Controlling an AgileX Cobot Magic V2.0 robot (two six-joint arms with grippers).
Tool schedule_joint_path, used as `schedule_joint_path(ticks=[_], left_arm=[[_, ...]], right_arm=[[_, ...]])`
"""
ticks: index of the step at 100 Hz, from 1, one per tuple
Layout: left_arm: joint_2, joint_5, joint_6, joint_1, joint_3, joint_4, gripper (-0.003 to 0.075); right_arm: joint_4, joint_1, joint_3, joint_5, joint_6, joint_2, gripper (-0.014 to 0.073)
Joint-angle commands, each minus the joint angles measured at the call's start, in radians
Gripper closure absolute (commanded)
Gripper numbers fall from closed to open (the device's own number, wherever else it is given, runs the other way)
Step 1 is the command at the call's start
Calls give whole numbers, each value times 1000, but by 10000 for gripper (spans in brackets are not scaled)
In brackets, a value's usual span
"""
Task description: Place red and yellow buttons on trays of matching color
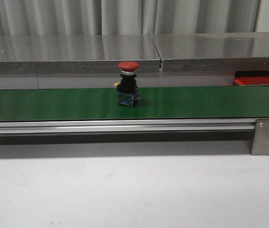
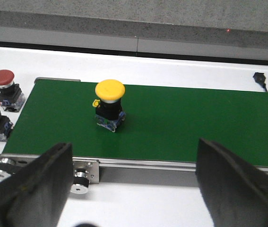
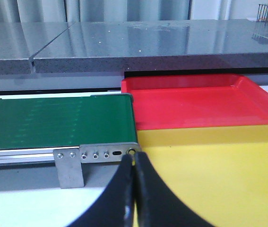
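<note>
Nothing is placed yet: both trays point(image 3: 195, 104) look empty, the red button point(image 1: 127, 83) and the yellow button point(image 2: 109, 104) stand on the green belt point(image 1: 53, 104). The left gripper point(image 2: 134, 179) is spread wide, and the right gripper point(image 3: 134, 189) is closed on nothing.

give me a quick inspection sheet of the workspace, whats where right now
surface: long green belt on a white table, metal rail along its near edge.
job's things: one red button upright on the belt in the front view; a yellow button upright on the belt in the left wrist view; red tray and yellow tray side by side past the belt's end.
clutter: two spare red buttons off the belt's end.
grippers: left end effector open, empty; right end effector shut, empty.
cables: small black cable end on the table.
surroundings: grey stone ledge, curtain behind.
</note>
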Motion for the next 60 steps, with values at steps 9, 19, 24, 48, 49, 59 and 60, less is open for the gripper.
schedule_joint_path(ticks=[9,19,24,48,49,59,60], left_arm=[[-146,-101,1,-8,66,-41,437],[-194,-101,1,-8,94,-41,620],[-206,-101,1,-8,100,-41,715],[-212,-117,1,-8,100,-41,739],[-212,-117,1,-8,100,-41,739],[-212,-117,1,-8,100,-41,739],[-212,-117,1,-8,100,-41,739]], right_arm=[[-5,-5,-9,-86,-5,-16,661],[-5,-5,-9,-88,-5,-16,661],[-5,-5,-9,-92,-5,-16,661],[-6,-5,-71,-152,-5,-13,661],[-6,-5,-76,-148,-5,-11,661],[-7,-5,-166,-85,-5,28,661],[-8,-5,-173,-79,-5,33,661]])
